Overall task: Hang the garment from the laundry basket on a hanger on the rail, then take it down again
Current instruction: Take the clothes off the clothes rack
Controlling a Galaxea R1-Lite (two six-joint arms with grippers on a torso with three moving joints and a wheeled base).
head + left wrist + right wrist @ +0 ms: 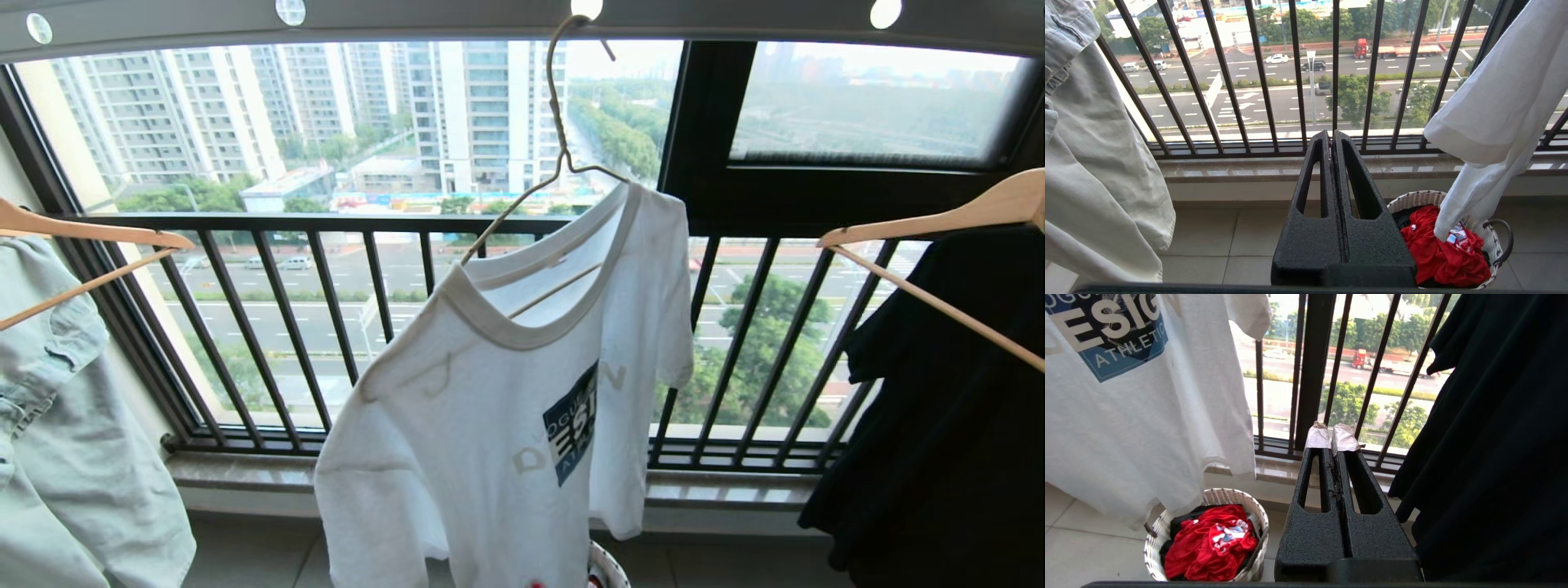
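A black barred window railing (424, 327) fills the background, with a city street and tower blocks behind it. It serves as the landmark here. Above the railing runs the rail (522, 15), a long grey flat bar pierced with round holes.

In front of the railing's middle hangs the garment (506, 425), a white T-shirt with a greyish ribbed collar and a dark blue chest print with white letters. It sits lopsided on the hanger (558, 122), a thin cream wire hanger whose long hook passes through a hole in the rail; one hanger arm pokes bare out of the collar.

Before the railing's left end hangs a pale green-grey denim garment (65, 425) on a wooden hanger (90, 237). Before its right end hangs a black garment (947, 408) on another wooden hanger (939, 220).

On the tiled floor below the railing, under the T-shirt's hem, stands the laundry basket (1216, 496), small, round, white and woven, holding red clothing (1208, 543).

The left gripper (1332, 136) points toward the railing with its jaws pressed together, holding nothing. The right gripper (1331, 435), its tips wrapped in pale tape, is likewise closed and empty.
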